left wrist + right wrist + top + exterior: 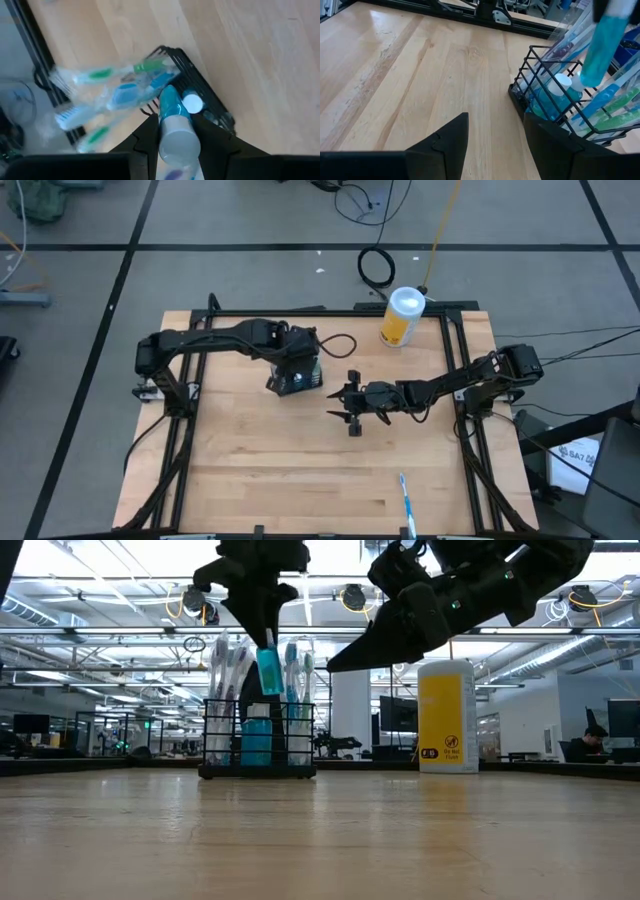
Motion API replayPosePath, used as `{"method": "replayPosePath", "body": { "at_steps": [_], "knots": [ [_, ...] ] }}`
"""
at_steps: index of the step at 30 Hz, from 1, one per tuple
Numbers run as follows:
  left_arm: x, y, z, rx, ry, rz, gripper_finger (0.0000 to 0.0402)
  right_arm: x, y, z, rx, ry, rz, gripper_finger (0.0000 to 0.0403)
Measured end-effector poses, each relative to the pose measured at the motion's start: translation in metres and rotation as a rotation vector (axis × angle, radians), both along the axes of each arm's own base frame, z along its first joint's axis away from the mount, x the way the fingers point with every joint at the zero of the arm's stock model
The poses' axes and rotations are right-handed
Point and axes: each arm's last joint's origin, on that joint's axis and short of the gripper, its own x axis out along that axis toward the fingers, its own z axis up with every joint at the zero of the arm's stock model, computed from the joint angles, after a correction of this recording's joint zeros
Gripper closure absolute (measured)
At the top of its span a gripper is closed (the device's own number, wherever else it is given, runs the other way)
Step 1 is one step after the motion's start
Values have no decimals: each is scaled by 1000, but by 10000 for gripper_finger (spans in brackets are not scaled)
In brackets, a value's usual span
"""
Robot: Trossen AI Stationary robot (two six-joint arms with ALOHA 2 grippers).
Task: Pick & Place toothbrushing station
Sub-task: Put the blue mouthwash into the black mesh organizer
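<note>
The black wire-mesh caddy point(258, 755) stands on its base on the table's far left part, holding several packaged toothbrushes point(120, 90) and a teal toothpaste tube with a white cap point(192, 103). My left gripper point(262, 620) hangs above it, shut on another teal toothpaste tube point(270, 670). That tube's lower end is among the brush tops, just above the caddy's rim. To the caddy's right, my right gripper point(345, 405) hovers open with nothing between its fingers point(455, 140). It points left, past the caddy's near side. My left gripper pinches the tube's white upper end point(178, 142) between its two fingers point(150, 132). The fingers come from above, pointing steeply down. The teal body point(602, 45) hangs below them, slightly tilted and clear of the table.
A yellow canister with a white lid point(402, 316) stands at the table's far right. One loose toothbrush point(405, 502) lies by the near edge. Bare wood point(260, 460) spreads over the near half. Black frame rails point(470, 440) run along the table's sides.
</note>
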Motion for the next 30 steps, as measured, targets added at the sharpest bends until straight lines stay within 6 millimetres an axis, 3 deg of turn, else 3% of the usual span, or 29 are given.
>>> {"method": "replayPosePath", "body": {
  "at_steps": [13,30],
  "knots": [
    [-1,-2,1,97,76,-360,300,0,0,0,-39,2,15,215],
    [13,9,-26,121,187,-453,300,0,0,1,-55,-3,22,215]
  ]
}}
